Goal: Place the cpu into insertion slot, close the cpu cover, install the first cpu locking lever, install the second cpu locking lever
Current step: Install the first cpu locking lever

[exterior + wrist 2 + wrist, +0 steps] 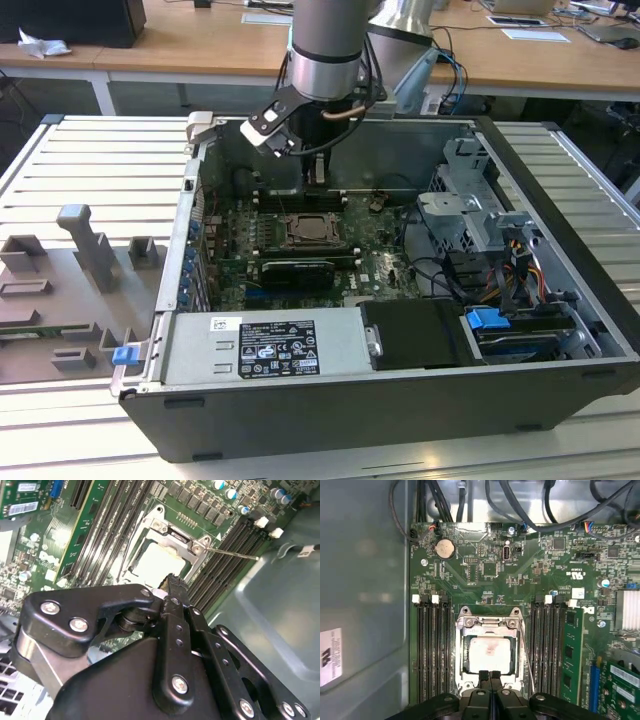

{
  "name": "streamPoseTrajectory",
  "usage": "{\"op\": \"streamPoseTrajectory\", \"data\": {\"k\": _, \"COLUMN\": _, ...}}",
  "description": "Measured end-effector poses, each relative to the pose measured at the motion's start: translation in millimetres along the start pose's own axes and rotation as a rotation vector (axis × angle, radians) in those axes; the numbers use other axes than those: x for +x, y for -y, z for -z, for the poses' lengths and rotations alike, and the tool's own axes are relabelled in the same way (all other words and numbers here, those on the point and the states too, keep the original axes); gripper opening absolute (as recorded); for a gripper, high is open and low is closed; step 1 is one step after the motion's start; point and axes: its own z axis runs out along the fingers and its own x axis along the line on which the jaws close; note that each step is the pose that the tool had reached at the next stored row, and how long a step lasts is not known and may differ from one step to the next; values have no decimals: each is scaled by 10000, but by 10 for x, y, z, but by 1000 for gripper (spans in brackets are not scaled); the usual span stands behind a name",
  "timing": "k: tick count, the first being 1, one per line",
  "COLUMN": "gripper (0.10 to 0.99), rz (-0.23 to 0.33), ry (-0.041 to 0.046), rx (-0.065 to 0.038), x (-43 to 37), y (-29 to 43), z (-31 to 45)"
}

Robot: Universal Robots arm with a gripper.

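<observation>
- Your gripper has its fingers pressed together tip to tip with nothing between them. It reads as narrow and empty in both wrist views.
- The tips hang over one edge of the cpu cover, right at the socket rim. You can't tell from these views whether they touch the metal.
- The cpu lies flat in the insertion slot, its pale top showing through the cover's cut-out. Count the placing step as done.
- The cpu cover lies down over the chip with its frame visible all round, so closing looks done too.
- One locking lever is a thin wire rod beside the socket, between it and the memory slots.
- In the second wrist view that rod angles out from the socket corner across the memory slots. Judge it loose and not yet hooked down.
- You can't make out the other lever clearly, so mark both lever steps as outstanding.
- In the exterior view the arm drops straight down into the open computer case. The gripper sits just above the socket, amid the green motherboard.
</observation>
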Motion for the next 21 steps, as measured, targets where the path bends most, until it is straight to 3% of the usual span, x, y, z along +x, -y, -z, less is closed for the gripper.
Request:
{"op": "streamPoseTrajectory", "data": {"k": 1, "gripper": 106, "rz": 3, "ry": 19, "rx": -69, "x": 1, "y": 0, "z": 42}}
{"op": "streamPoseTrajectory", "data": {"k": 2, "gripper": 106, "rz": 18, "ry": 25, "rx": -470, "x": 2, "y": 15, "z": 47}}
{"op": "streamPoseTrajectory", "data": {"k": 4, "gripper": 106, "rz": 34, "ry": 27, "rx": -597, "x": 2, "y": 31, "z": 47}}
{"op": "streamPoseTrajectory", "data": {"k": 6, "gripper": 106, "rz": 86, "ry": 28, "rx": -621, "x": 0, "y": 42, "z": 47}}
{"op": "streamPoseTrajectory", "data": {"k": 16, "gripper": 106, "rz": 2168, "ry": 1, "rx": -542, "x": 0, "y": 43, "z": 45}}
{"op": "streamPoseTrajectory", "data": {"k": 21, "gripper": 106, "rz": 2853, "ry": -7, "rx": -515, "x": 0, "y": 43, "z": 45}}
